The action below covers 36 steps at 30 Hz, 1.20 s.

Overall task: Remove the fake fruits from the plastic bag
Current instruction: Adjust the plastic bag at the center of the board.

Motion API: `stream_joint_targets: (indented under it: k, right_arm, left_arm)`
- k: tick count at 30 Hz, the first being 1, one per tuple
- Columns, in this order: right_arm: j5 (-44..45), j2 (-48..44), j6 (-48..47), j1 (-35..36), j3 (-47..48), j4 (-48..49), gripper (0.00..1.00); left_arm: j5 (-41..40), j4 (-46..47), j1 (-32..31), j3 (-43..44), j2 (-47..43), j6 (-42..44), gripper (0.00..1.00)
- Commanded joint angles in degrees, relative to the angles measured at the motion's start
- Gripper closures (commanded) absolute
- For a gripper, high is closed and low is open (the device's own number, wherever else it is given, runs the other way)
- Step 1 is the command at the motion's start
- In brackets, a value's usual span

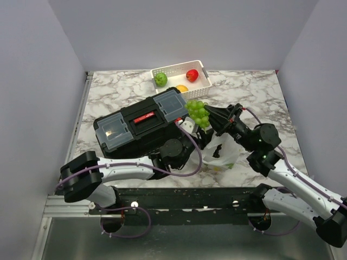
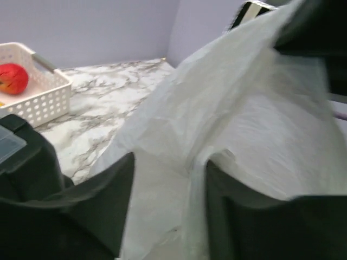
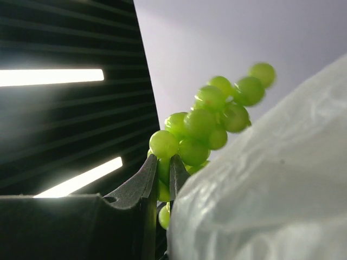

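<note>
Black toolbox [image 1: 142,125] sits mid-table and serves as the landmark. Plastic bag [image 1: 221,154] lies crumpled on the marble just right of the toolbox's near end, with yellowish-green spots showing through, so more fruit is likely inside. White basket [image 1: 177,66] is behind the toolbox and holds a green, a red and an orange fruit. Grape bunch [image 1: 198,112] hangs in the air at the toolbox's right corner, close above the bag. The step in hand looks like carrying the grapes out. It is best done by lifting straight up until the lowest grapes clear the bag film, then swinging behind the toolbox to the basket, high enough not to clip the lid. The bag should be pinned so it doesn't ride along. Right gripper [image 3: 161,162] is clenched on the bunch, jaws nearly together. Left gripper [image 2: 168,169], by the toolbox's right side, has its jaws apart with a bag fold in the gap, and no firm pinch is visible.
</note>
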Motion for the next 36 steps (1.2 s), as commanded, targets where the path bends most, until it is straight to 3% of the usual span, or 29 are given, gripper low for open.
stream_joint_targets:
  k: [1, 4, 7, 13, 16, 19, 25, 32, 36]
  right_arm:
    - [0.7, -4.1, -1.5, -0.2, 2.2, -2.2, 0.99]
    - [-0.3, -6.6, -2.7, -0.2, 0.3, -1.9, 0.99]
    - [-1.5, -7.8, -2.5, -0.2, -2.7, 3.5, 0.99]
    - [-10.1, -8.6, -6.7, -0.3, -6.0, 8.4, 0.99]
    - [-14.1, -10.6, -16.9, -0.4, -5.3, -0.3, 0.99]
    - [-22.6, -8.8, -29.6, -0.4, -1.8, -7.4, 0.99]
    - [-30.7, -6.2, -48.8, -0.6, 4.0, -20.1, 0.99]
    - [-38.3, -2.6, -61.6, -0.6, 2.3, -24.4, 0.99]
    - [-29.7, -1.3, -68.8, -0.6, 4.5, -38.0, 0.99]
  left_arm:
    - [-6.7, -6.0, 1.8, 1.8, 0.2, -2.8, 0.64]
    - [-2.1, -0.9, 1.7, -6.4, -4.2, -3.4, 0.84]
    - [-1.9, -6.5, 1.9, -10.0, -8.3, -5.1, 1.0]
    - [1.6, -11.0, 2.3, -17.7, -19.2, -6.4, 1.0]
    - [3.7, -20.9, 2.5, -17.9, -27.5, -8.5, 1.0]
    - [4.2, -31.5, 3.9, -14.4, -32.8, -11.6, 1.0]
    - [3.4, -52.2, 7.8, -2.6, -31.4, -18.3, 1.0]
    - [8.0, -55.3, 12.1, 0.5, -29.6, -21.5, 1.0]
    - [11.1, -53.5, 12.7, 0.1, -29.4, -21.2, 1.0]
